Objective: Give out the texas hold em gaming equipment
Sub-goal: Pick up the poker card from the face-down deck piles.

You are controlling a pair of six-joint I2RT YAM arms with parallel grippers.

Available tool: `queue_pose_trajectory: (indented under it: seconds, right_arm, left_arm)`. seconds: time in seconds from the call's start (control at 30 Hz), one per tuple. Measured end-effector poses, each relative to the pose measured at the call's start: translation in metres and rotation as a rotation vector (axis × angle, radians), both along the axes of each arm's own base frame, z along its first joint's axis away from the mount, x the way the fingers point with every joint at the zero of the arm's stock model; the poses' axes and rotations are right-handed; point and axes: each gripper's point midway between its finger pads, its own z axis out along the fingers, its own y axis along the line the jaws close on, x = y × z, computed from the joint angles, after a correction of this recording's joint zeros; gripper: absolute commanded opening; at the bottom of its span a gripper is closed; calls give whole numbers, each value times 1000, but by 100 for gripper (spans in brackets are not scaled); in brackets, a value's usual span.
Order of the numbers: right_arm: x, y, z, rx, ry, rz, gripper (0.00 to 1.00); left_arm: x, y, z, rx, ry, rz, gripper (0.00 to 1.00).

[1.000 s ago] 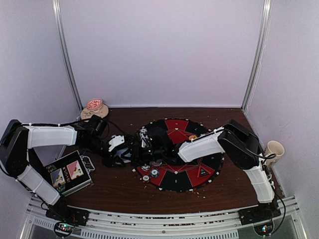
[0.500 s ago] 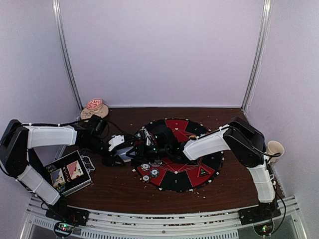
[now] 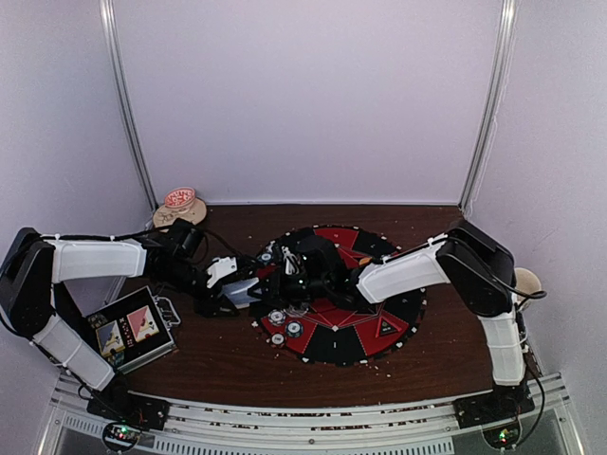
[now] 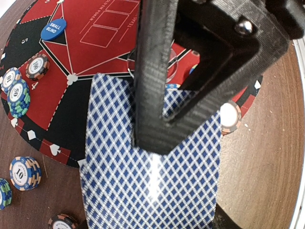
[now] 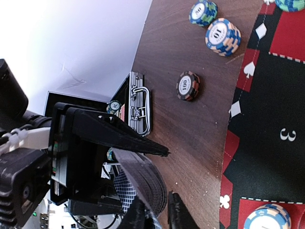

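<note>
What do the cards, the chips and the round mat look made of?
Cards: glossy coated paper or plastic; a light streak glares on the back. Chips: probably moulded plastic or clay composite; matt striped rims. Mat: thin printed sheet, perhaps felt or rubber; flat, little shine.

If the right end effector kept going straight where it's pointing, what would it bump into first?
Probably the stack of playing cards. The right end effector points at its edge from very close, though depth is unclear.
</note>
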Motion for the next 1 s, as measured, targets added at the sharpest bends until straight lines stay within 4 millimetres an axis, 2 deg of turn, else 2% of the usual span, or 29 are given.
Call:
queue_pose_trajectory:
  seconds: [0.23,0.57,0.7,0.87,1.0]
  right_arm:
    - [-2,-5,13,20,-13,-3,0]
    - [-5,-16,25,33,-30,-19,0]
    - [1,-37,36,36,-44,-60,0]
    - [21,-69,55,53,-72,-137,0]
    - [34,-92,55,45,-76,-195,0]
  left_arm:
    - [2,-1,1,-5,-9,0,45]
    - [1,-6,4,-25,-13,-15,46]
    - [1,-5,4,-22,-15,-12,45]
    - [2,-4,3,-19,-16,-10,45]
    - [2,-4,3,-19,-16,-10,45]
